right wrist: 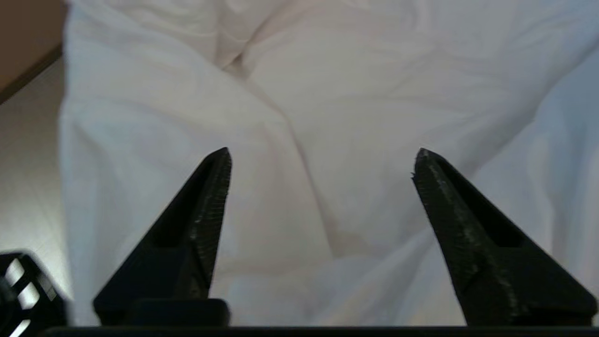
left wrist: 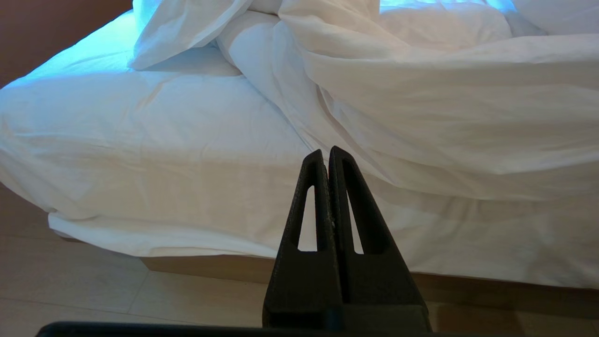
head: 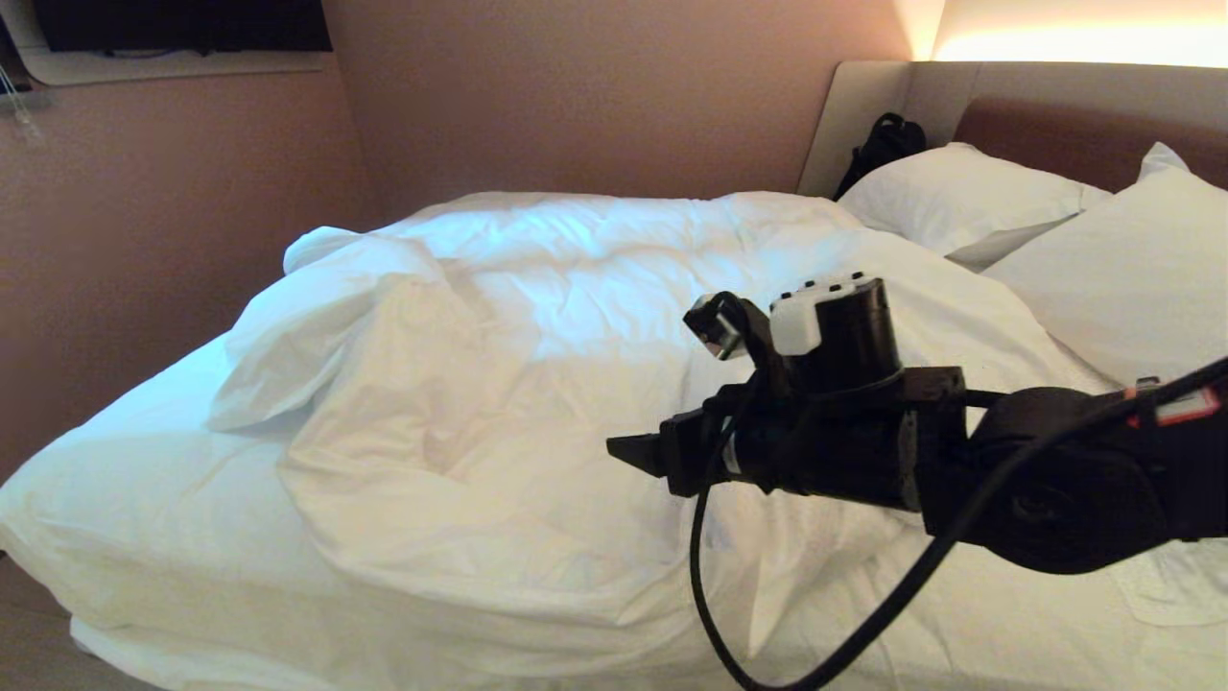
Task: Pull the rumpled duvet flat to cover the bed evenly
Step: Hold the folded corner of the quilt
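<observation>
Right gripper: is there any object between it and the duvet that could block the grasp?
Nothing visible does. The right gripper is open above the rumpled duvet, and only white fabric shows between its fingers. The pillows lie near the headboard. The left gripper is shut, parked low beside the bed.

Duvet (head: pixel 499 384): soft wrinkled white cloth, matt. Pillows (head: pixel 969 192): smooth cloth. Right gripper (right wrist: pixel 322 161): matt black, finely ribbed, probably plastic. Bed (left wrist: pixel 210 267) base: tan wood.

Bed (head: pixel 58 499): white-sheeted mattress, tan base.
Duvet (head: pixel 499 384): rumpled, heaped across the middle, near corner bare.
Pillows (head: pixel 959 192): two, at headboard.
</observation>
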